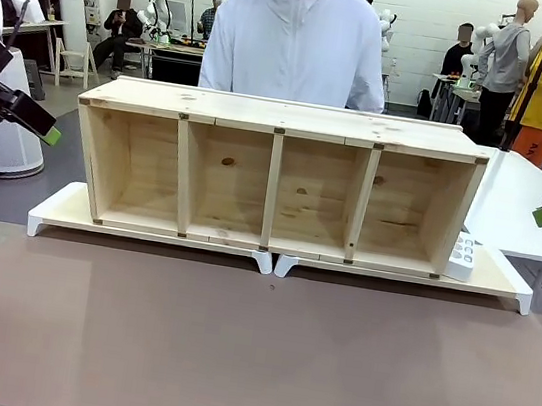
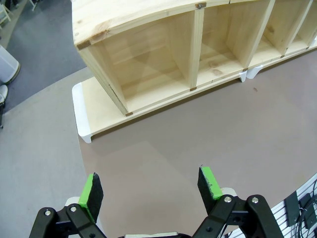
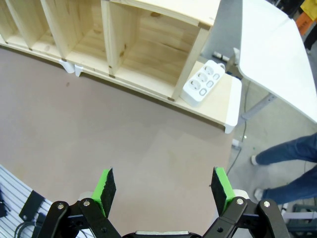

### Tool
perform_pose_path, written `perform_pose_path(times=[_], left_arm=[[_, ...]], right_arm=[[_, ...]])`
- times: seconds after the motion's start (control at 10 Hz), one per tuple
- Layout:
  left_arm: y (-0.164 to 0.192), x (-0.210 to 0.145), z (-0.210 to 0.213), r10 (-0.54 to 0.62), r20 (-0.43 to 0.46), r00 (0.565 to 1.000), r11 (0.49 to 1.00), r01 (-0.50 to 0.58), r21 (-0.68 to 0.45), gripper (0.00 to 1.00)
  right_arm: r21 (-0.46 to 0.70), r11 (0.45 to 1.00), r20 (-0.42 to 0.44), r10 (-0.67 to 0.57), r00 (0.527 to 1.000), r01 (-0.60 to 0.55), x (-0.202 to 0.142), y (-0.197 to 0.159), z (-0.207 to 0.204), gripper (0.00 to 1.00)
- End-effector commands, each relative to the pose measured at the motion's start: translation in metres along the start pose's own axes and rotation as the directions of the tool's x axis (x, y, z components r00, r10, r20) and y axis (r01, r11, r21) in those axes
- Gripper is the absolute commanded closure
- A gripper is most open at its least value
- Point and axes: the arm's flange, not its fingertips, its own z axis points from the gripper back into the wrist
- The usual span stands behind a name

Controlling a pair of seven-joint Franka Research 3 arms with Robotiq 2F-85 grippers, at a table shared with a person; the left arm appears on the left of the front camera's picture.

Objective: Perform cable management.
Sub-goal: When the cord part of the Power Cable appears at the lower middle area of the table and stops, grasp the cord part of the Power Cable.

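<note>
**Left gripper (image 2: 151, 186) and right gripper (image 3: 165, 186) open and empty in front of a wooden shelf**

Both black two-finger grippers with green pads hung above the table with their jaws spread wide and nothing between them. In the front view, the left one sat at the far left edge and the right one at the far right edge, well apart from each other.

A broad brown table top (image 1: 249, 362) lay bare in the foreground. A person in a white zipped top (image 1: 298, 45) stood at its far side.

A long pale wooden shelf unit with four open compartments (image 1: 283, 119) stood across the table between the person and the robot. It rested on two low wooden risers with white ends (image 1: 52, 213), set end to end.

A white power strip (image 3: 203, 82) sat on the right riser, just beside the shelf's right end wall.

A thin dark cable (image 3: 237, 148) hung past that riser's outer corner toward the floor. Whether it joined the strip could not be made out.
</note>
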Motion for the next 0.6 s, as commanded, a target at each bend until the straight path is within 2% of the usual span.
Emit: perform_pose_path(times=[0.0, 0.5], left_arm=[[0.0001, 0.0022, -0.0020, -0.004, 0.009, 1.000, 1.000, 0.004, 0.007, 0.00], [0.0001, 0.0022, -0.0020, -0.004, 0.009, 1.000, 1.000, 0.004, 0.007, 0.00]], right_arm=[[-0.007, 1.000, -0.011, 0.000, 1.000, 0.000, 0.0003, 0.0001, -0.0033, 0.00], [-0.007, 1.000, -0.011, 0.000, 1.000, 0.000, 0.0003, 0.0001, -0.0033, 0.00]])
